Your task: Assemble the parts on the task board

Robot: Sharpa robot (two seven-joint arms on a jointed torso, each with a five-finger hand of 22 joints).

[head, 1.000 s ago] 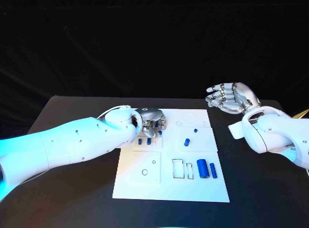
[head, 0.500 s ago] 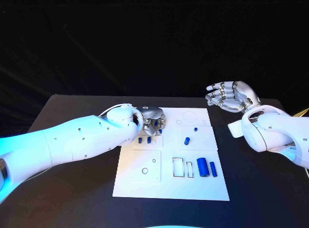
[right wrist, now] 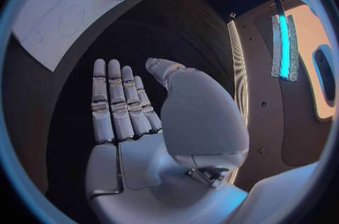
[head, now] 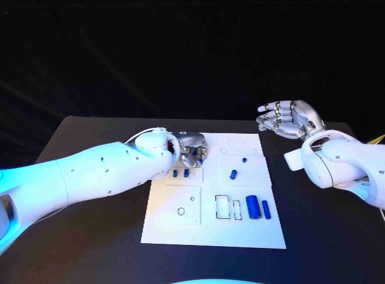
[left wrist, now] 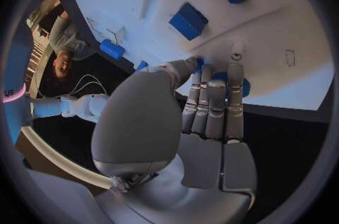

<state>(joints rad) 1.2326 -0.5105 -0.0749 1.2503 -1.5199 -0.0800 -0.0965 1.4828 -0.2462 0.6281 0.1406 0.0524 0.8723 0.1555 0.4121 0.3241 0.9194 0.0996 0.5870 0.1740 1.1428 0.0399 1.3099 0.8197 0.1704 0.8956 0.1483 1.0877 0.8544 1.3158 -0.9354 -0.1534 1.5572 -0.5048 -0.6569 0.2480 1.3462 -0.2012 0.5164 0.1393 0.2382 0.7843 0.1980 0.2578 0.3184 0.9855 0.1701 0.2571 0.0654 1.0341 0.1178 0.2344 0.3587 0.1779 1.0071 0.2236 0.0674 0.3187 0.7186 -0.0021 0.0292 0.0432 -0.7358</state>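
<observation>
White and flat, the rectangular task board (head: 211, 231) lies in the middle of the black table (head: 90, 236), its near part bare apart from printed outlines. Going back from that edge, a thick blue cylinder (head: 252, 207) lies beside a thinner blue rod (head: 265, 209) toward the board's right side, both lengthwise and just apart from each other, with narrow rectangular slots (head: 221, 207) to their left and a square panel with a small hole (head: 181, 208) further left.

Farther back, a short blue peg (head: 233, 175) lies near the board's middle-right, and a tiny blue stud (head: 244, 160) sits just beyond it. On the left side two small blue blocks (head: 180, 174) lie side by side; the left wrist view shows them (left wrist: 188, 21) as squarish pieces apart from the fingers.

Just beyond the blocks the silver left hand (head: 188, 149) hangs over the board's far left part, at the end of its white arm (head: 81, 180). Its fingers (left wrist: 212, 100) lie pressed together and curled down, their tips against a small blue part (left wrist: 243, 86) on the board; whether that part is pinched I cannot tell.

Farthest off, the silver right hand (head: 286, 120) is raised beyond the board's far right corner, palm down and inward, fingers (right wrist: 116, 100) straight and together and holding nothing.
</observation>
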